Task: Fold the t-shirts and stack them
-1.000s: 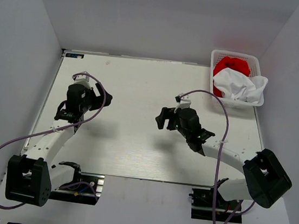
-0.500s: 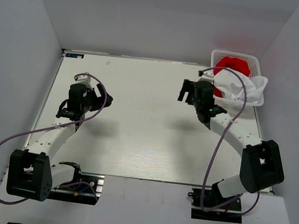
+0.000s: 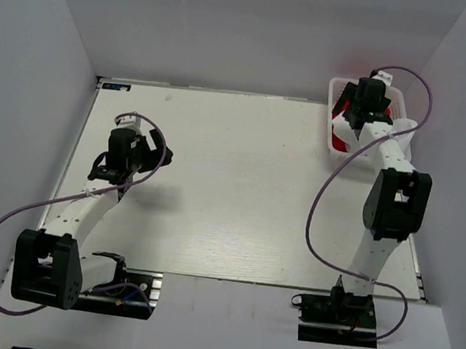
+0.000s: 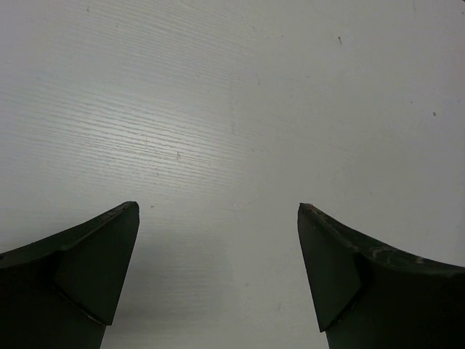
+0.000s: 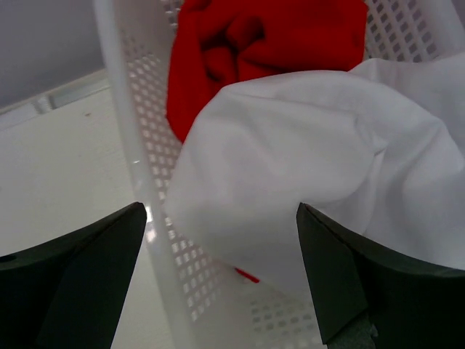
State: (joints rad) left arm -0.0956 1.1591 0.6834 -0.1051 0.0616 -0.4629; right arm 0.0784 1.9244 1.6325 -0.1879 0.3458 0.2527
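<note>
The white t-shirt [image 5: 312,160] lies crumpled on top of the red t-shirt [image 5: 276,36] inside the white mesh basket [image 5: 145,145]. In the top view the basket [image 3: 336,87] is at the table's back right, with the white shirt [image 3: 401,131] spilling over its near right rim and a bit of the red shirt [image 3: 339,113] showing at its left. My right gripper [image 3: 357,120] hovers open over the basket; in its wrist view [image 5: 221,207] the jaws stand wide apart above the white shirt's near edge, holding nothing. My left gripper [image 3: 158,150] is open and empty over bare table [image 4: 218,207].
The pale wooden table [image 3: 232,183] is boxed in by white walls at the back and both sides. The right arm stretches fully along the right side, its purple cable looping over the table. The left arm rests at the left.
My right arm has swung from the middle of the table out to the back right and now sits over the basket. The left arm has hardly moved.
</note>
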